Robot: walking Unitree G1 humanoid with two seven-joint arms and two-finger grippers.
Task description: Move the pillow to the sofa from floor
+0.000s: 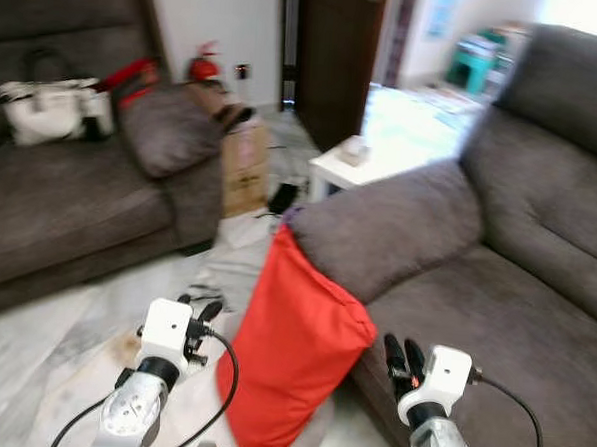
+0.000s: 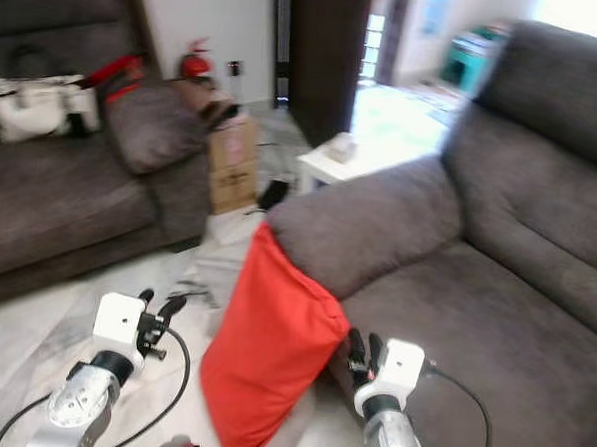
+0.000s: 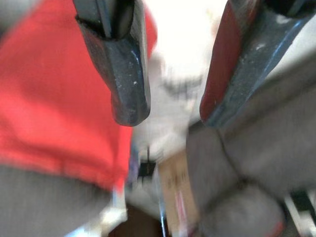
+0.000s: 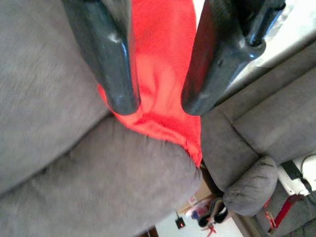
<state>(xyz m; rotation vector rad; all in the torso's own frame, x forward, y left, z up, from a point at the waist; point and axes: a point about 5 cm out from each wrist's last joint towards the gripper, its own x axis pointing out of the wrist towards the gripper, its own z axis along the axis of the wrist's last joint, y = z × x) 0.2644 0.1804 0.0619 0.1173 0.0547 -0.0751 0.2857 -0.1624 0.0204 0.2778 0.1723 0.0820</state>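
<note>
Left eye view: red pillow (image 1: 294, 345) is standing on edge at centre-bottom of frame, its lower corner on the floor (image 1: 41, 360), its upper part leaning against the armrest front of the right sofa (image 1: 495, 294). Left gripper (image 1: 206, 315) is sitting lower left, just beside the pillow's left edge, fingers spread, holding nothing. Right gripper (image 1: 403, 357) is at lower right, near the pillow's right corner, over the seat's front edge. Open floor is running lower left, btwn pillow and the second sofa (image 1: 69, 202) at left. Cardboard box (image 1: 243, 166) and white table (image 1: 357, 166) are crowding the upper centre.

Right eye view: same layout; sofa seat at lower right is bare.

Left wrist view: fingers (image 3: 123, 59) are gaping apart, red cloth beside one, blurred.

Right wrist view: fingers (image 4: 106, 59) are spread w/ pillow's corner btwn and beyond them, resting against grey armrest; contact not clear.
</note>
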